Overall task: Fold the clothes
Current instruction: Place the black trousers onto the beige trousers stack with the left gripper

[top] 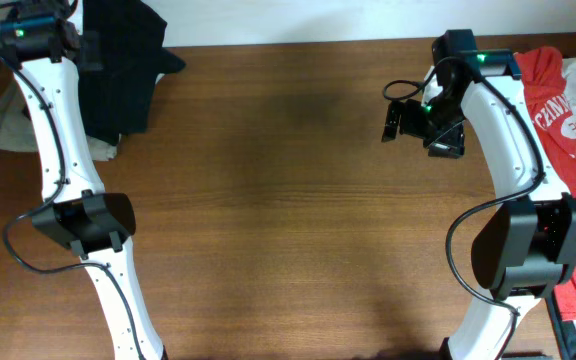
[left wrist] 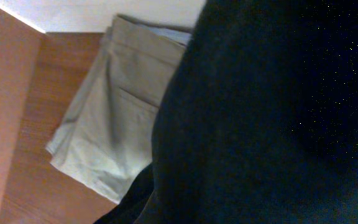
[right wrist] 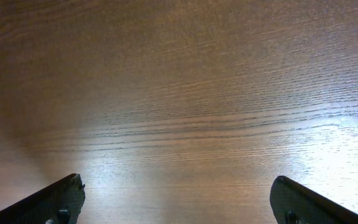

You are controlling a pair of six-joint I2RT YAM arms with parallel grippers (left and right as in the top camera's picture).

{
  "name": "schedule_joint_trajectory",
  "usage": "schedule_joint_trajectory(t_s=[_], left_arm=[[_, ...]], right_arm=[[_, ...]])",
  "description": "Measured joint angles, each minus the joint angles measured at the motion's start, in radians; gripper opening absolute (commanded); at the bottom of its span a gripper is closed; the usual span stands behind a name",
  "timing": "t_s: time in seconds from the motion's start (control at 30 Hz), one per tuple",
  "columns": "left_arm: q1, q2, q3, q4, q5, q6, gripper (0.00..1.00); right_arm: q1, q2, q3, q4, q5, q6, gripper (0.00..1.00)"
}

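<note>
At the far-left corner, the black garment (top: pixel 133 75) is looking limp and light, likely wanting a hem pinch. The left gripper (top: pixel 90 48) is gripping it. The right gripper (right wrist: pixel 176 183) is hanging wide open.

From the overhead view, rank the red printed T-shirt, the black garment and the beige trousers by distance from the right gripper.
From the right gripper:
1. Red printed T-shirt, at the far right.
2. Black garment, top left.
3. Beige trousers, far left edge.
</note>
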Motion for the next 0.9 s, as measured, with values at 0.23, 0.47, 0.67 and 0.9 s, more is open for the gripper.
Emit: schedule_joint_trajectory(t_s=[0.23, 0.47, 0.67, 0.9], left_arm=[[0.021, 0.0, -0.068, 0.112, -0.076, -0.005, 0.01], [0.083, 0.043, -0.068, 0.213, -0.083, -0.027, 0.07], [0.097, 0.151, -0.068, 0.309, -0.082, -0.046, 0.72], [0.103, 0.198, -0.068, 0.381, -0.083, -0.046, 0.99]], right_arm=[[0.0, 0.0, 0.0, 0.0, 0.0, 0.0, 0.99], [0.0, 0.0, 0.0, 0.0, 0.0, 0.0, 0.99], [0.0, 0.0, 0.0, 0.0, 0.0, 0.0, 0.99], [0.0, 0.0, 0.0, 0.0, 0.0, 0.0, 0.99]])
